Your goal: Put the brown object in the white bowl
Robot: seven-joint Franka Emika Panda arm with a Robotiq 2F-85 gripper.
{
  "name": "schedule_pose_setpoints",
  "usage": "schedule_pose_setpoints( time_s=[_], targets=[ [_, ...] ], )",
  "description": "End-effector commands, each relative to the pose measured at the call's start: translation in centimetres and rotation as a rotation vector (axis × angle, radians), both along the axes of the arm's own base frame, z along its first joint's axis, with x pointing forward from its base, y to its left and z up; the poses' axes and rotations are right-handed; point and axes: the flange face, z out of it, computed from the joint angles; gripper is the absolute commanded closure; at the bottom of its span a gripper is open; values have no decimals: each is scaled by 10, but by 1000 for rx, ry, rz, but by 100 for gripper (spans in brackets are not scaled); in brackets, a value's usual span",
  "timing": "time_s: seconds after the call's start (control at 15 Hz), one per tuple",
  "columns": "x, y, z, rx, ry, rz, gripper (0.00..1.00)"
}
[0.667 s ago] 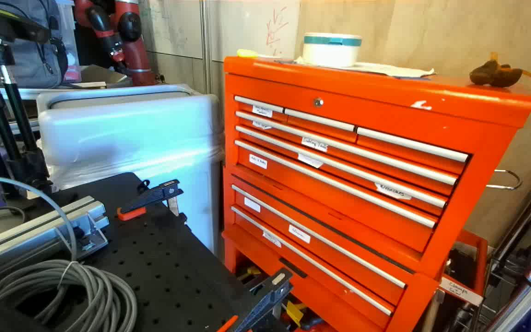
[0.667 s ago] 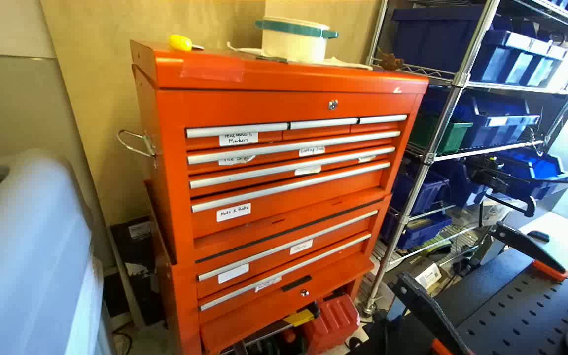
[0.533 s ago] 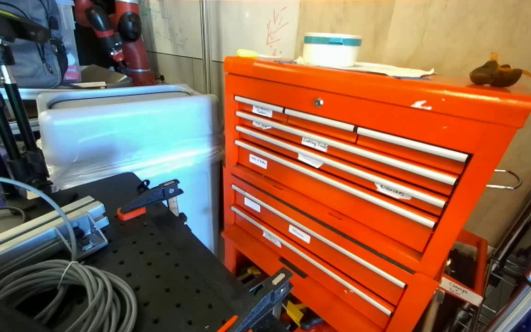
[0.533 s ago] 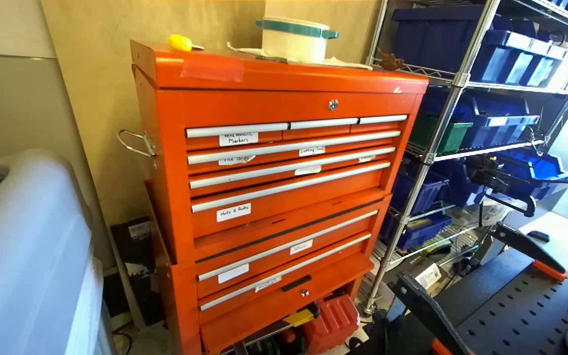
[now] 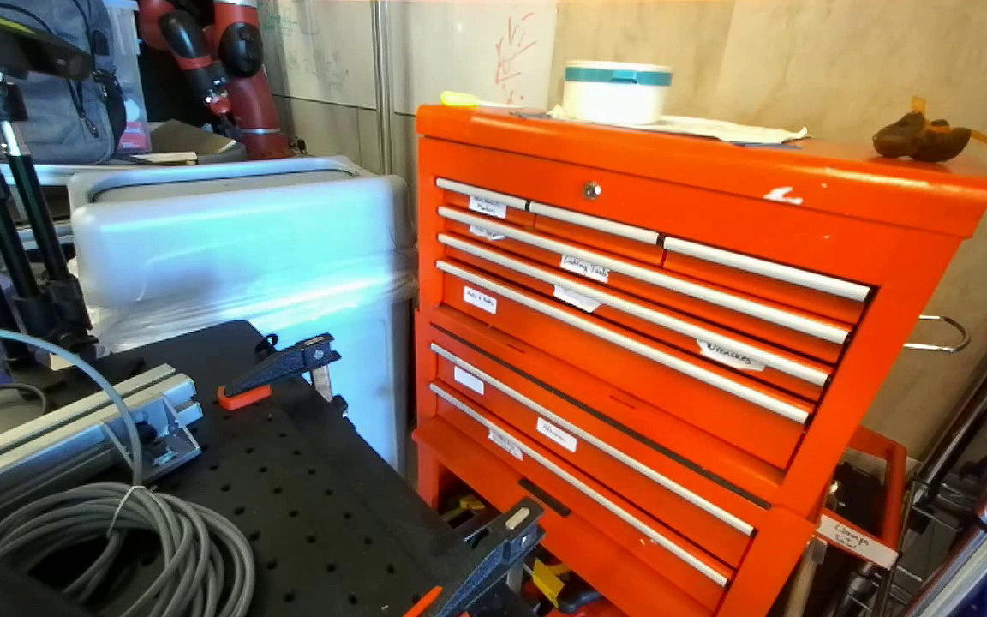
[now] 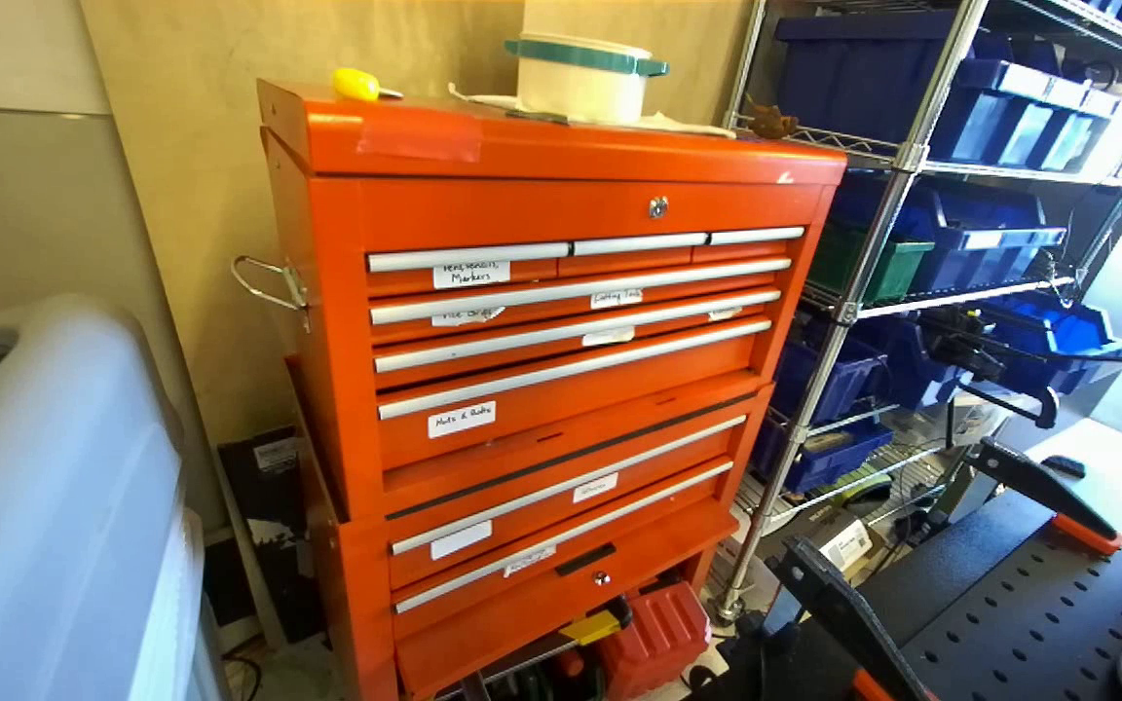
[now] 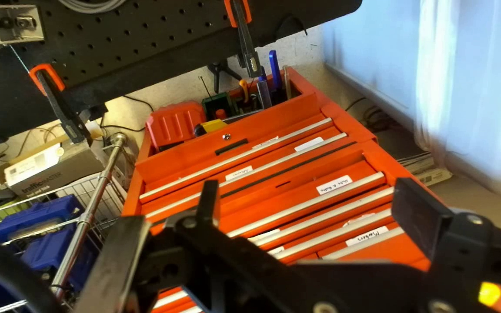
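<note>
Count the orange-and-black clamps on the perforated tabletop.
2. In the wrist view, one clamp at upper left, another clamp at top center. More may be off-frame.

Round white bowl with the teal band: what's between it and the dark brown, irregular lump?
In an exterior view: thin white sheet, bluish strip along its edge, then orange chest top up to the lump.

In both exterior views you face the orange cabinet [image 5: 648, 377] from opposite slants; your wrist view shares its drawers [image 7: 276, 204], upside down, past the close gripper [image 7: 311, 191], apparently from above.
</note>
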Motion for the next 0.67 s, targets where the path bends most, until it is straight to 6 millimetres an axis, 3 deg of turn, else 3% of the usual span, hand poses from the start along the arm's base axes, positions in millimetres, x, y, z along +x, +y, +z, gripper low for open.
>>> schedule_pose_setpoints(
  time_s=[0.0, 0.33, 0.6],
  targets=[
    [13, -2, -1, -10, -8, -36, 0],
    [60, -12, -15, -31, -111, -159, 0],
    [105, -38, -22, -65, -141, -243, 0]
  ],
)
